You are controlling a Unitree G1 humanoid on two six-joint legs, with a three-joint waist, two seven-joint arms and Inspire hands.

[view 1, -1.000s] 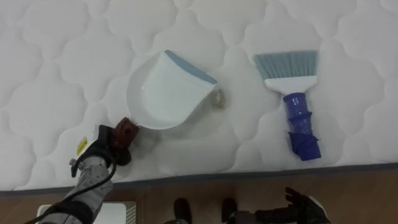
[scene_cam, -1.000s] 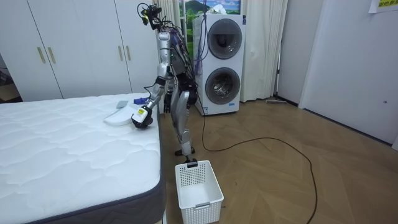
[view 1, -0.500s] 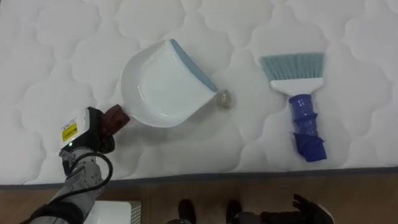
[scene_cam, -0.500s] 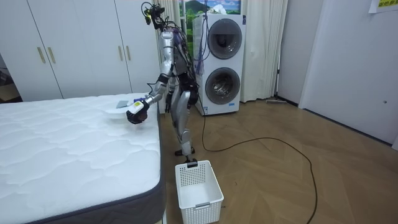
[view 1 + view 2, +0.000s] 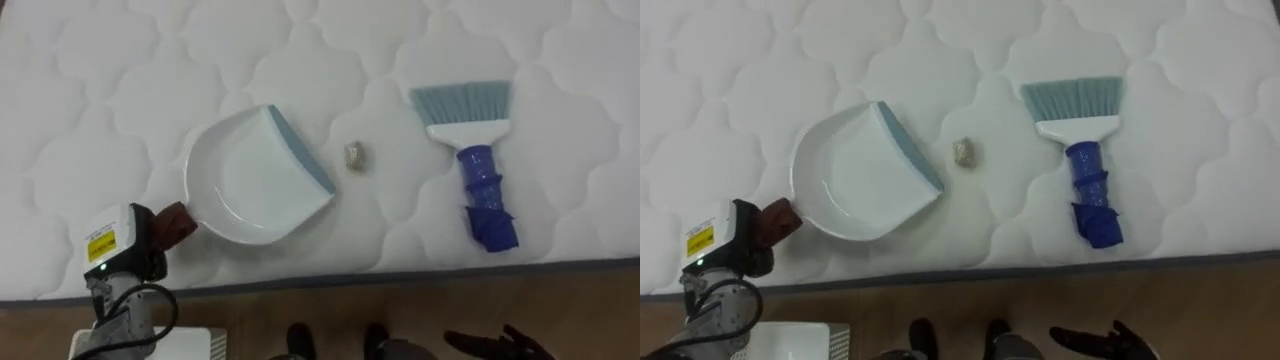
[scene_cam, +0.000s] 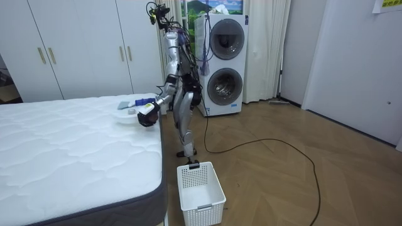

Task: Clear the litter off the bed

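A white dustpan (image 5: 250, 178) with a grey-blue lip lies on the quilted white mattress (image 5: 120, 90). Its brown handle (image 5: 176, 222) points to the bed's near edge. My left hand (image 5: 122, 245) is shut on that handle at the lower left. A small beige crumb (image 5: 353, 154) rests a short gap to the right of the lip. Further right lies a brush (image 5: 477, 165) with pale bristles and a blue handle, untouched. My right hand (image 5: 497, 344) hangs open below the bed edge. In the room view I stand beside the bed (image 6: 63, 150), left hand (image 6: 148, 115) over it.
The mattress's grey edge (image 5: 420, 275) runs across the bottom, with wooden floor beyond it. A white basket (image 6: 201, 191) stands on the floor by the bed, its rim (image 5: 195, 338) well below my left arm. Stacked washing machines (image 6: 223, 59) stand behind me.
My left hand has drawn the dustpan to the left and nearer the bed edge. The lip, which touched the crumb, now stands apart from it. Brush unmoved.
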